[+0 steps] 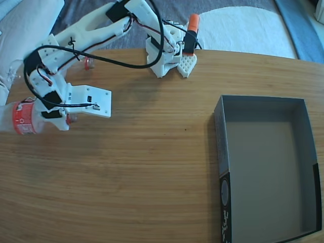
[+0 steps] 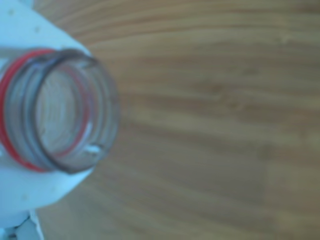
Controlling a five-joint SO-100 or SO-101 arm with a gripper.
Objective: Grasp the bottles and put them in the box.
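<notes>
Currently the claw (image 1: 71,119) sits at the far left of the tabletop (image 1: 152,167) in the fixed view, white arm (image 1: 86,28) folded back over it from its base (image 1: 169,53) at the top edge.

Claw state: closed around the neck of a bottle (image 1: 23,119). Wrist view confirms it: open bottle mouth (image 2: 60,110) with red neck ring fills the left of frame, white claw plastic (image 2: 30,30) touching it above and below. No cap.

Bottle body runs left from the claw, lying roughly horizontal, red label just left of the claw, rest of it cut off by the frame edge. Can't tell whether it rests on the tabletop or is lifted off it.

Second bottle (image 1: 87,63): only a bit of red neck ring and clear plastic visible just above the claw in the fixed view, mostly hidden behind the arm links. Orientation can't be read.

Box (image 1: 309,152): well to the right of the claw, at the right side of the tabletop, lower right of the fixed view. Dark grey outside, lighter grey floor, black panel with a pale round mark on the side facing the claw. Nothing in it. Bare wood between claw and box.

Wrist view is soft-focus; beyond the bottle mouth only wood grain.
</notes>
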